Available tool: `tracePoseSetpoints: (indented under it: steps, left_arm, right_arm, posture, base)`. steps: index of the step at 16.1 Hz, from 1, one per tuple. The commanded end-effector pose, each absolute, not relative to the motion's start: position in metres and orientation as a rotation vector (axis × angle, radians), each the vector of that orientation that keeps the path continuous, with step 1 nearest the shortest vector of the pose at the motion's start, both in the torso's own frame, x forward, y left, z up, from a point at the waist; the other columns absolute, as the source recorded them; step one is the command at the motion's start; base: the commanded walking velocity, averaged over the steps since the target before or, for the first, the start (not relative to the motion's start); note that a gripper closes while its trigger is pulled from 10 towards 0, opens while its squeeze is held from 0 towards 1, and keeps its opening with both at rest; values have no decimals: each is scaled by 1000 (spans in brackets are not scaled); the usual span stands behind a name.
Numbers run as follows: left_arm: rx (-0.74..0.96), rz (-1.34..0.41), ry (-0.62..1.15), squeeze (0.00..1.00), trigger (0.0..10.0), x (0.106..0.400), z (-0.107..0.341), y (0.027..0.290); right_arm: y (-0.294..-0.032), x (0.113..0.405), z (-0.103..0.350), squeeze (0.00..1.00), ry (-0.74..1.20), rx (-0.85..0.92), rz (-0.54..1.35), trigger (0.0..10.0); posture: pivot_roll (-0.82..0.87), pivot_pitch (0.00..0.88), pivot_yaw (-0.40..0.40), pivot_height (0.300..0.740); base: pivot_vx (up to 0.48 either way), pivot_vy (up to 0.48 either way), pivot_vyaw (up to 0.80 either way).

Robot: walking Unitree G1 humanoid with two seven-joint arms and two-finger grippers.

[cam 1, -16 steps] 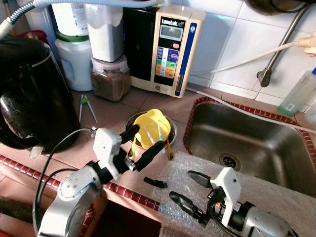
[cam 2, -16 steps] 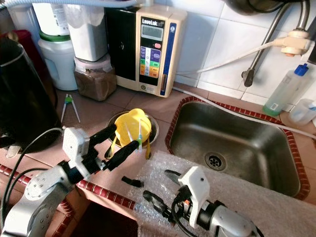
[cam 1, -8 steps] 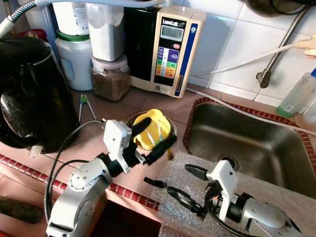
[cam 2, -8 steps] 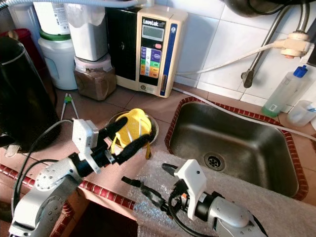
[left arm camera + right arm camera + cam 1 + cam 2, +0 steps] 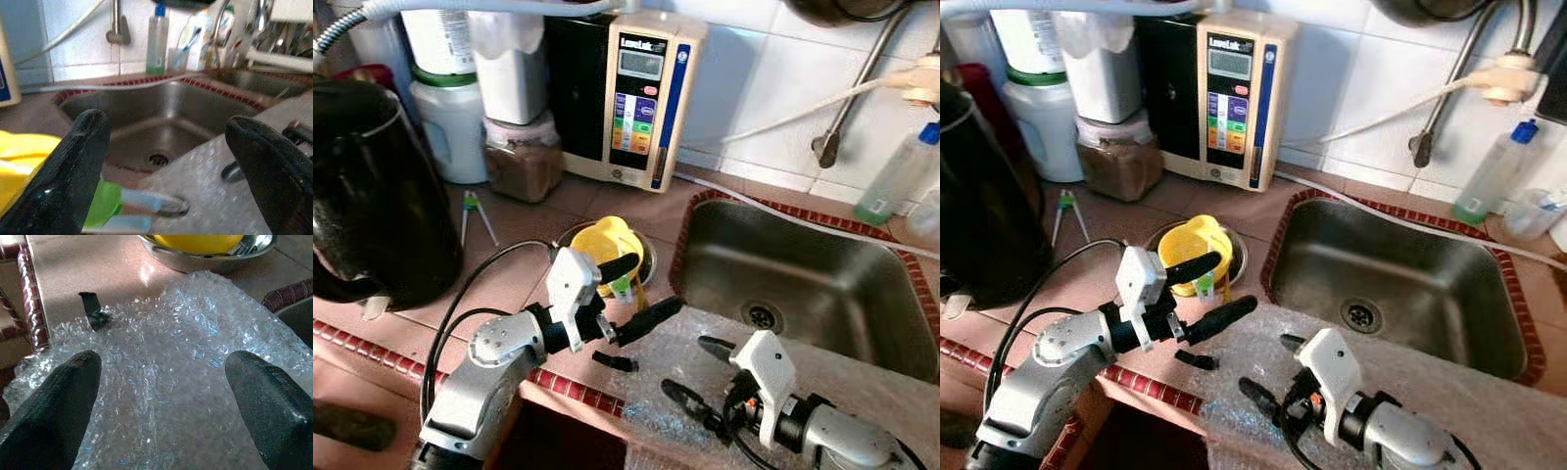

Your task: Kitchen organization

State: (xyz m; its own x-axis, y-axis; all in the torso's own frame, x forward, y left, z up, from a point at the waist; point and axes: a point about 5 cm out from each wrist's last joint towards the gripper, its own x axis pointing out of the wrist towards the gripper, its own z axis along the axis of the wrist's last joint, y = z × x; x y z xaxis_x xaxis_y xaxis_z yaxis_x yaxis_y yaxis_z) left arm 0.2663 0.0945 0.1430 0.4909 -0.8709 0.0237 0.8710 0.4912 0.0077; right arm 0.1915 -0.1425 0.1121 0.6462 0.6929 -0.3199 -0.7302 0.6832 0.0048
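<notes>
Yellow cup [image 5: 607, 245] beside open left pincer [image 5: 636, 292].

The sink [image 5: 803, 274] is dull brushed steel; the small bowl [image 5: 648, 257] holds a glossy yellow plastic piece [image 5: 607, 242]. Crinkly clear bubble wrap [image 5: 161, 362] lies under the right jaws — shiny, rough. The desk [image 5: 524, 259] is matt reddish tile, the kettle [image 5: 372, 196] glossy black, the wall tiles [image 5: 764, 78] smooth white.
</notes>
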Motion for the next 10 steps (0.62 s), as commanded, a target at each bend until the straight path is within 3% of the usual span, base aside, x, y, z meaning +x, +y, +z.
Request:
tracePoseSetpoints:
  steps: [1, 8, 9, 10]
  left_arm:
    - [50, -1079, -36, 0, 10000, 268, 144, 92]
    - [183, -900, -60, 0, 10000, 285, 134, 101]
    - [180, -886, -49, 0, 9216, 286, 132, 102]
    - [194, -892, -50, 0, 9137, 287, 130, 102]
  right_arm:
    - [-143, 192, 111, 0, 315, -161, 806, 10000]
    - [-143, 201, 120, 0, 263, -213, 744, 10000]
    - [-142, 201, 120, 0, 264, -216, 744, 10000]
    - [-142, 201, 120, 0, 263, -226, 742, 10000]
  posture:
    - [71, 0, -60, 740]
    - [70, 0, -60, 740]
    - [70, 0, -60, 740]
    - [69, 0, -60, 740]
  base:
    - [0, 0, 0]
    - [0, 0, 0]
    - [0, 0, 0]
    - [0, 0, 0]
